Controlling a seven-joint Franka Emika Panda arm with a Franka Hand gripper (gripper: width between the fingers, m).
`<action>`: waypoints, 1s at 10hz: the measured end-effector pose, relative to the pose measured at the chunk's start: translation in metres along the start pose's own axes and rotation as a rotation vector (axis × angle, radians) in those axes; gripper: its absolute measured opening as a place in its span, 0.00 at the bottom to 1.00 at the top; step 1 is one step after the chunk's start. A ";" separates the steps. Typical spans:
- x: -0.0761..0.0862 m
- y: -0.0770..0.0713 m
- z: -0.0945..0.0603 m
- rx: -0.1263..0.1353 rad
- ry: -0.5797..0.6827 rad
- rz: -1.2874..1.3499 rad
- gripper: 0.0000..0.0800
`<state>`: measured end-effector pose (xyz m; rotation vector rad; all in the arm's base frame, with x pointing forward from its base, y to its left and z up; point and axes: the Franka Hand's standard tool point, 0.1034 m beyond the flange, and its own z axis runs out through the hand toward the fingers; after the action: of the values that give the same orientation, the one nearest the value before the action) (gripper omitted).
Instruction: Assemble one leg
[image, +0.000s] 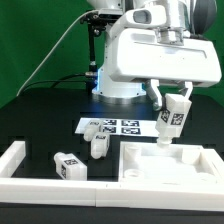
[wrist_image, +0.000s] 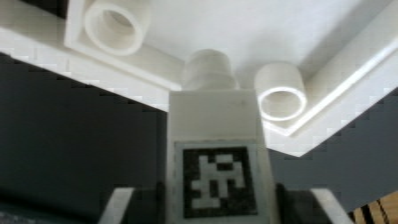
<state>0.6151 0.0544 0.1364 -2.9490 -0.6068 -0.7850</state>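
My gripper (image: 173, 128) is shut on a leg (image: 175, 113), a small white block with a marker tag, and holds it tilted just above the large flat white panel (image: 190, 168). In the wrist view the held leg (wrist_image: 217, 140) points its round peg end toward the panel's corner (wrist_image: 338, 40), next to a round socket (wrist_image: 281, 100); a second socket (wrist_image: 112, 27) sits farther along. My gripper (wrist_image: 214, 205) has its fingers on both sides of the leg's tagged face.
Several other legs lie on the black table: one (image: 68, 165) at the front, two (image: 98, 146) (image: 92, 127) by the marker board (image: 122, 127). A long white rail (image: 20, 160) lies at the exterior view's left. The robot base stands behind.
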 end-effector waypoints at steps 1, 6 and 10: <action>0.016 -0.006 0.004 0.036 0.001 0.038 0.36; 0.034 -0.016 0.007 0.072 0.013 0.071 0.36; 0.015 -0.026 0.017 0.068 0.046 0.061 0.36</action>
<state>0.6252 0.0863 0.1267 -2.8642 -0.5271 -0.8079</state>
